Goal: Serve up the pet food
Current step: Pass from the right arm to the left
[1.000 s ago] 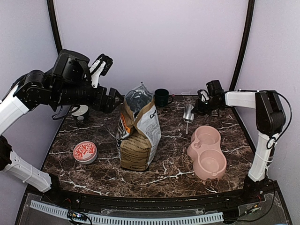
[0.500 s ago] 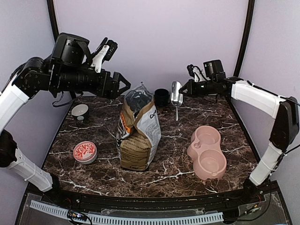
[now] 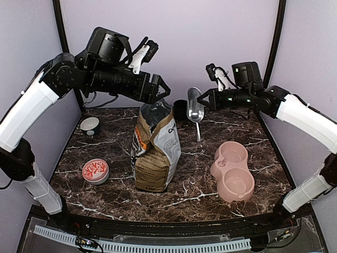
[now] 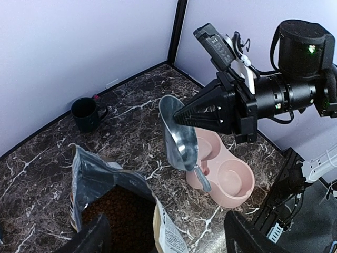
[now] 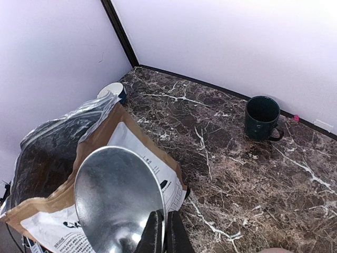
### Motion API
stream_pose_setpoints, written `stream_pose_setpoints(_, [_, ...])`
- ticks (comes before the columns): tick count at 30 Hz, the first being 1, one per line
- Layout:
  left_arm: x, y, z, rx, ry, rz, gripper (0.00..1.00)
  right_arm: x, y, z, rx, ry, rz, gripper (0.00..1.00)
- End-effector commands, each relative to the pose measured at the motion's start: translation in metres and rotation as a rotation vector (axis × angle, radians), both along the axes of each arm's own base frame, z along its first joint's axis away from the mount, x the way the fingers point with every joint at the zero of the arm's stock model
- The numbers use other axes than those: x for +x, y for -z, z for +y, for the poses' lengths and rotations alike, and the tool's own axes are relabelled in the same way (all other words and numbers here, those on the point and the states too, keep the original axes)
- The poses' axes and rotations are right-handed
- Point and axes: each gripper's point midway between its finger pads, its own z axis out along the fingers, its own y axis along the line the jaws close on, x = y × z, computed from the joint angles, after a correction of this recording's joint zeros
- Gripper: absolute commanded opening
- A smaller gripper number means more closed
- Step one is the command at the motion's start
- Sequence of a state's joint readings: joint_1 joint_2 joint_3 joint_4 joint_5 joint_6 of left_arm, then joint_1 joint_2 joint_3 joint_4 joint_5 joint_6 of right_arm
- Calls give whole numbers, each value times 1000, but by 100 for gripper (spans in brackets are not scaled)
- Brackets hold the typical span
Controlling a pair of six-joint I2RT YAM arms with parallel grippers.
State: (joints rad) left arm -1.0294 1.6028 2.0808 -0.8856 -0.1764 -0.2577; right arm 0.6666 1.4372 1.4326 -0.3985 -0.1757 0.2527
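The pet food (image 4: 113, 211) is a heap of brown kibble inside the open tan-and-white bag (image 3: 156, 150), which stands upright mid-table. My left gripper (image 3: 160, 94) hovers open just above the bag's mouth; in its wrist view its fingers (image 4: 246, 238) frame the bottom edge with nothing between them. My right gripper (image 3: 206, 100) is shut on the rim of a metal scoop (image 3: 195, 110), held in the air to the right of the bag top with its handle hanging down. The scoop (image 5: 118, 197) looks empty. The pink double bowl (image 3: 233, 171) lies at the right front.
A dark mug (image 3: 181, 109) stands at the back behind the bag. A small white bowl (image 3: 89, 125) sits at the back left, and a round red-patterned tin (image 3: 95, 171) at the left front. Purple walls close in the back and sides.
The right arm lifted the scoop off the table and carried it left toward the bag. The left arm rose and swung right, over the bag's mouth.
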Motion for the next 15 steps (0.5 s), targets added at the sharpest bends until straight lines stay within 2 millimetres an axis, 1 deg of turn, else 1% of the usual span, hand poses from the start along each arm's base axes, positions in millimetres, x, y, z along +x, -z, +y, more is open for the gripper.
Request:
stream_pose_setpoints(1, [-4,0,-14,-23,44,54,75,-17,-9,-6,-53,11,-111,0])
stream_pose_setpoints(5, [-2,12,-25,-21,43,101,72,-33,-6,-9,-105,-9,-167,0])
stream_pose_setpoints(8, [1,25,-31,-10,30,144,72,-49,-12,-10,-113,-37,-224,0])
stream_pose_setpoints(12, [0,36,-42,-30,41,187,71,-67,-13,-9,-135,-83,-283,0])
stream_pose_setpoints(15, [-4,40,-52,-50,84,209,70,-79,-12,-10,-160,-114,-322,0])
